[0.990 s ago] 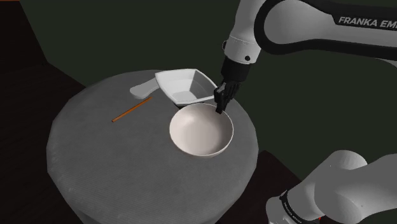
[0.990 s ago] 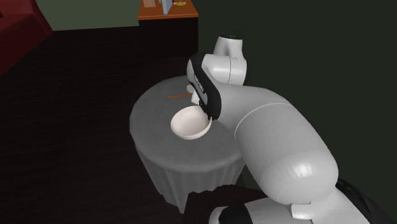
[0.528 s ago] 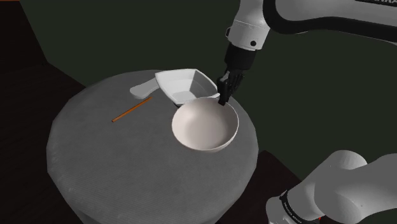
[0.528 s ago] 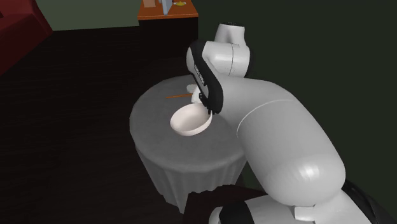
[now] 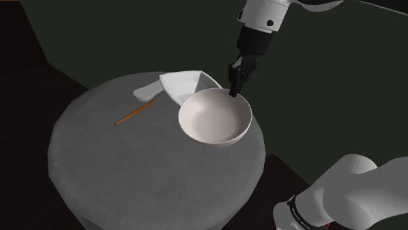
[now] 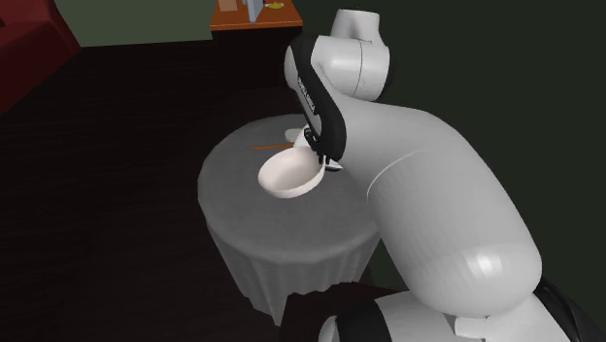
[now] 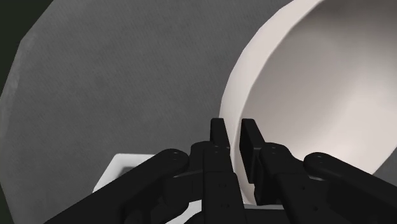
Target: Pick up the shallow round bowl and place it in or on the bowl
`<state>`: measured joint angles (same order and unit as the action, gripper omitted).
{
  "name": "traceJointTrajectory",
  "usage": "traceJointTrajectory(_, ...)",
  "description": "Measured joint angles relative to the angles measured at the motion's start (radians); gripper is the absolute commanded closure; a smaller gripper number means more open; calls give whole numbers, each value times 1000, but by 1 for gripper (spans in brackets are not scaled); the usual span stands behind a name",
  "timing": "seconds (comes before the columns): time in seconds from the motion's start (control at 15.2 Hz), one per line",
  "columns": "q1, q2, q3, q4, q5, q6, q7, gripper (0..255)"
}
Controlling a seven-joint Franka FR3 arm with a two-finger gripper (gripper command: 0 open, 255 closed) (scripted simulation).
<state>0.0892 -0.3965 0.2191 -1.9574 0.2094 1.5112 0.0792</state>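
The shallow round bowl (image 5: 214,117) is white and hangs tilted a little above the grey round table (image 5: 118,163). My black gripper (image 5: 232,93) is shut on its far rim, one finger inside the wall and one outside. In the wrist view the gripper (image 7: 232,130) clasps the thin wall of the round bowl (image 7: 318,83). A white squarish bowl (image 5: 182,86) stands on the table just behind the round bowl, which overlaps its near edge; one corner of this squarish bowl (image 7: 121,168) shows beneath the fingers. From the second exterior view the round bowl (image 6: 286,173) floats over the table's (image 6: 262,223) far part.
A thin orange stick (image 5: 134,113) lies on the table toward the shoulder view's left of the bowls. A flat white piece (image 5: 145,91) lies beside the squarish bowl. The tabletop's near half (image 5: 144,183) is bare. Dark floor surrounds the table, with a wooden shelf (image 6: 254,15) far behind.
The gripper has risen with the round bowl in its grip. The bowl has left the tabletop and moved slightly up and toward the squarish bowl.
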Motion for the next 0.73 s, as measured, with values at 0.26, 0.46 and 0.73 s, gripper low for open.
traceJointTrajectory(0.26, -2, 16, -4, 67, -4, -51, 6, 255)
traceJointTrajectory(0.46, -2, 29, -4, 118, -5, -88, 14, 255)
traceJointTrajectory(0.73, -15, 105, -18, 226, -25, -125, -2, 255)
